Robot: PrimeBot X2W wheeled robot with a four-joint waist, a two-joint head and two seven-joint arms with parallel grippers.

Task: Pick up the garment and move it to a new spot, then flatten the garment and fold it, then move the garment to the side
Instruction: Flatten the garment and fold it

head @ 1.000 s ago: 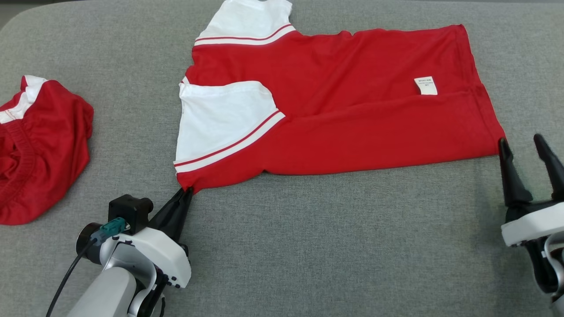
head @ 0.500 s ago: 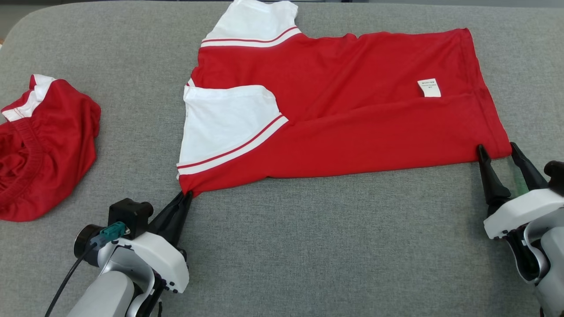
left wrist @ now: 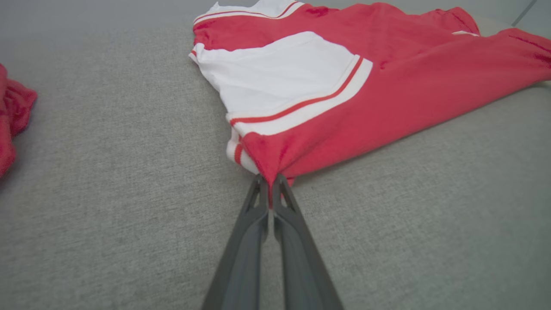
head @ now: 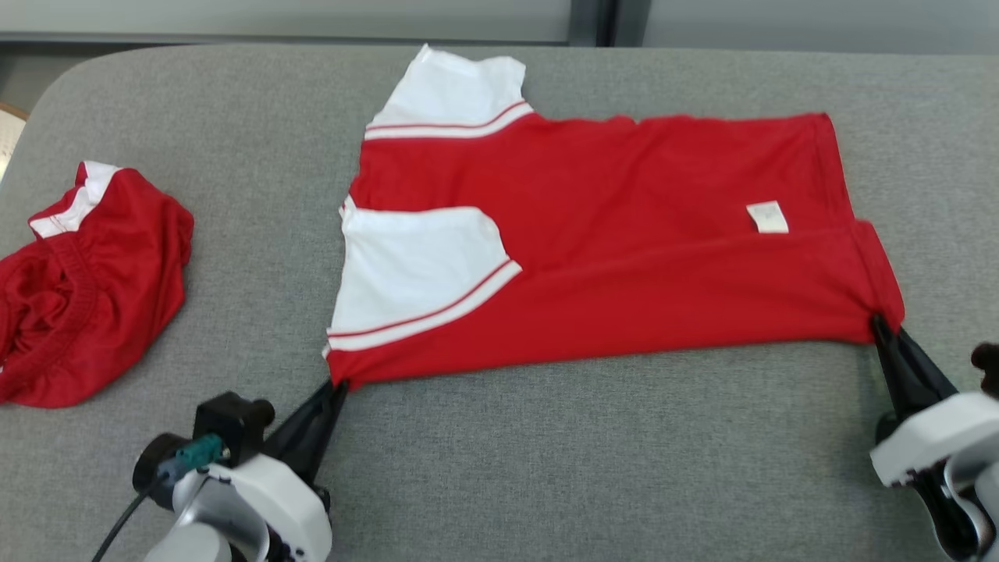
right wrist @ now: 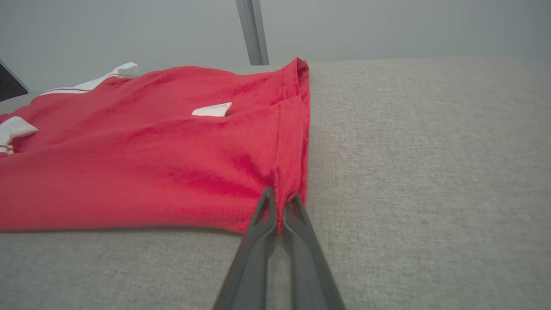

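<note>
The garment [head: 624, 234] is a red T-shirt with white sleeves, lying folded lengthwise on the grey surface. My left gripper [head: 337, 385] is shut on its near left corner, below the white sleeve [head: 414, 269]. In the left wrist view the left gripper [left wrist: 270, 180] pinches that red corner of the garment [left wrist: 387, 86]. My right gripper [head: 880, 324] is shut on the garment's near right hem corner. The right wrist view shows the right gripper [right wrist: 280, 199] closed over the hem of the garment [right wrist: 150, 163]. A small white label [head: 767, 216] lies on the red cloth.
A second red and white garment [head: 86, 281] lies crumpled at the left of the grey padded surface [head: 585, 468]. Behind the surface's far edge stands a pale wall with a dark upright strip [head: 591, 22].
My right gripper moved in from open beside the hem corner and shut on it. The head camera tilted, so the whole picture shifted down. The left gripper kept its hold.
</note>
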